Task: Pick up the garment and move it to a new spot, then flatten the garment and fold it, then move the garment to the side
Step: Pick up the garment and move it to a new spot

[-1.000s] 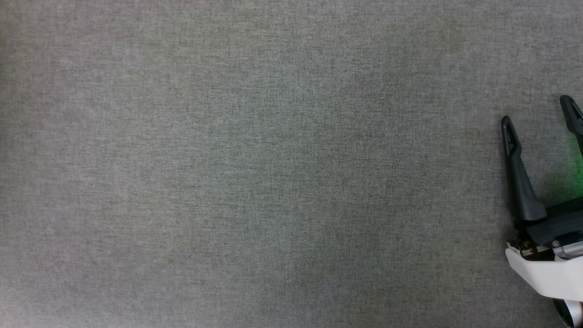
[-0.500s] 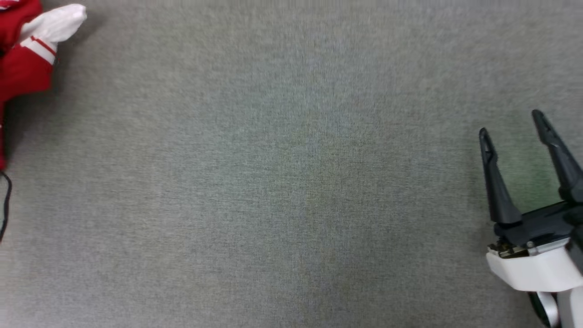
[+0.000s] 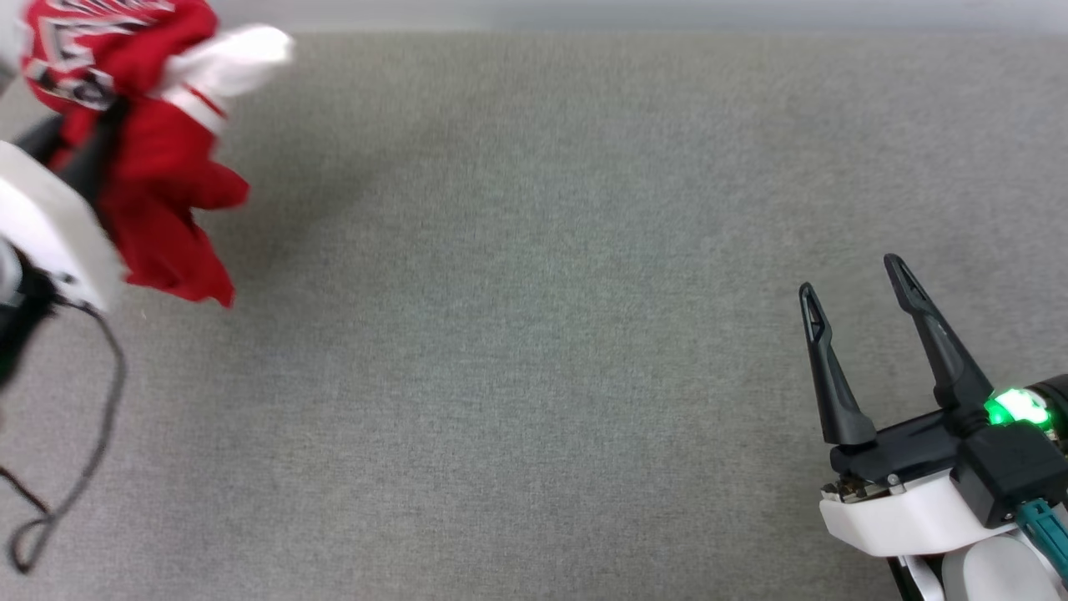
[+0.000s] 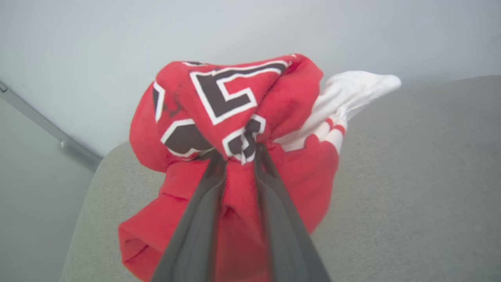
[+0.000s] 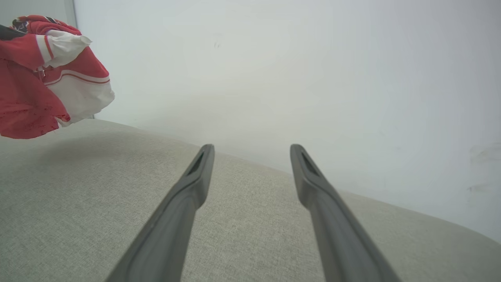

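The garment [image 4: 235,117] hangs in a crumpled red bundle from the left end effector [image 4: 239,154], whose two dark fingers [image 4: 195,227] are pinched together on a fold of the cloth. Seen from the left wrist, the fabric swells out above and around the fingertips, and more red cloth droops down over the fingers on both sides. Black lettering [image 4: 223,90] with white outlines shows on the top of the bundle, too creased to read. A white sleeve [image 3: 242,50] with red-striped trim sticks out toward the middle of the counter [image 3: 534,334]. From the head view, the bundle sits at the far left corner of the grey cloth-covered counter, near its back edge. It looks lifted clear of the surface, with a soft shadow on the cloth beside it. The left arm's white housing [image 3: 42,225] is just below the bundle, and a thin dark cable [image 3: 83,434] trails down from it. The right end effector [image 3: 850,274] is well apart from the garment, low at the near right of the counter. Its fingers are spread wide with nothing between them, and they point toward the pale wall [image 5: 313,58]. A green light [image 3: 1014,409] glows on its wrist.
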{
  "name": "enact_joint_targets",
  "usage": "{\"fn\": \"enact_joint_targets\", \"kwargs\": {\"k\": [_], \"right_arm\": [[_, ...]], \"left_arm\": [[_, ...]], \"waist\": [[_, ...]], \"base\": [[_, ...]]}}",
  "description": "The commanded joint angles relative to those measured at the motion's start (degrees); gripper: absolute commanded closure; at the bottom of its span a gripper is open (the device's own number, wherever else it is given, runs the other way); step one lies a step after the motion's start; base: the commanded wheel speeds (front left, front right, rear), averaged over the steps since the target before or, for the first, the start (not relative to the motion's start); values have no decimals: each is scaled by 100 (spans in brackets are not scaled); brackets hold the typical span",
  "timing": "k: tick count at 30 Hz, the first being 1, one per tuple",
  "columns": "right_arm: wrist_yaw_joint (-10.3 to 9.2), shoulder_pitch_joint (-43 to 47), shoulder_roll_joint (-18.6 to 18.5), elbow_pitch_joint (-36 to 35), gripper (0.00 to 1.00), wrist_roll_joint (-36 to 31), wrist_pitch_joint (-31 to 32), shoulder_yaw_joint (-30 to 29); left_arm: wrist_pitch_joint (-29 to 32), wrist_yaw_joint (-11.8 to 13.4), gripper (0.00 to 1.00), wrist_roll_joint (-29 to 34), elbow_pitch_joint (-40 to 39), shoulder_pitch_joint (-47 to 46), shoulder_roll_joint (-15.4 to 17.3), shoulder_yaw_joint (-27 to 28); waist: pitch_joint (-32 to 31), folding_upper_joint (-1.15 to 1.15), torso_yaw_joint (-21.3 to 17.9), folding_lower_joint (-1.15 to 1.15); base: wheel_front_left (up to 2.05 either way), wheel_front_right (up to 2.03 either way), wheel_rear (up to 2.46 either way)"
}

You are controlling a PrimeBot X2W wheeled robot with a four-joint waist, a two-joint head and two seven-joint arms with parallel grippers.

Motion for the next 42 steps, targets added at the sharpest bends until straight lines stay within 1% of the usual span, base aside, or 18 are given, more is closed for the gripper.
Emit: {"fn": "enact_joint_targets", "kwargs": {"k": [1, 4, 7, 8, 10, 14, 18, 22, 26, 28, 29, 30, 33, 36, 42], "right_arm": [[-2, 58, 30, 19, 0, -29, -10, -8], [-2, 115, 113, 72, 0, -40, -10, -31], [-2, 95, 173, 115, 0, -50, -9, 17], [-2, 87, 195, 127, 0, -48, -9, 21], [-2, 73, 251, 132, 0, -42, -10, -3], [-2, 77, 322, 163, 0, -5, -10, 72], [-2, 7, 352, 166, 0, 16, -10, 99], [-2, -64, 381, 111, 0, 66, -10, -15], [-2, -192, 413, 50, 0, 159, -10, -213], [-2, -228, 433, 38, 0, 207, -10, -306], [-2, -250, 442, 40, 0, 216, -10, -334], [-2, -267, 447, 47, 0, 213, -10, -341], [-2, -298, 459, 71, 0, 245, -10, -333], [-2, -306, 468, 101, 0, 241, -10, -358], [-2, -154, 468, 197, 0, 129, -10, -405]], "left_arm": [[-9, 26, 100, 14, -55, 90, -67, -36], [-48, 160, 100, 103, -359, 236, -373, -284], [-8, 127, 100, 131, -594, 393, -722, -665], [-22, 152, 100, 152, -648, 418, -851, -778], [-66, 198, 100, 208, -724, 479, -1165, -1029], [-275, 250, 100, 324, -558, 582, -1848, -1536], [-578, 260, 100, 596, -80, 570, -2462, -2016], [-866, 268, 100, 670, 554, 487, -3178, -2365], [-1158, 296, 100, 907, 1288, 211, -3706, -2653], [-1327, 317, 100, 985, 1648, 54, -3893, -2758], [-1415, 313, 81, 1052, 1841, -55, -3947, -2827], [-1497, 317, 0, 1093, 2003, -144, -3993, -2895], [-1644, 225, 0, 1136, 2468, -345, -4083, -3113], [-1915, 141, 0, 1087, 2740, -492, -4110, -3233], [-2799, 45, 0, 1071, 2937, -631, -4127, -3227]], "waist": [[-261, 0, -81, 0], [-472, 0, -150, 0], [-607, 0, -265, 0], [-640, 0, -302, 0], [-684, 0, -369, 0], [-682, 0, -529, 0], [-551, 0, -753, 0], [-363, 0, -979, 0], [-114, 0, -1227, 0], [5, 0, -1338, 0], [54, 0, -1383, 0], [92, 0, -1423, 0], [155, 0, -1503, 0], [135, 0, -1492, 0], [-176, 0, -1229, 0]], "base": [[0, 0, 0], [0, 0, 0], [0, 0, 0], [0, 0, 0], [0, 0, 0], [0, 0, 0], [0, 0, 0], [0, 0, 0], [0, 0, 0], [0, 0, 0], [0, 0, 0], [0, 0, 0], [0, 0, 0], [0, 0, 0], [0, 0, 0]]}}
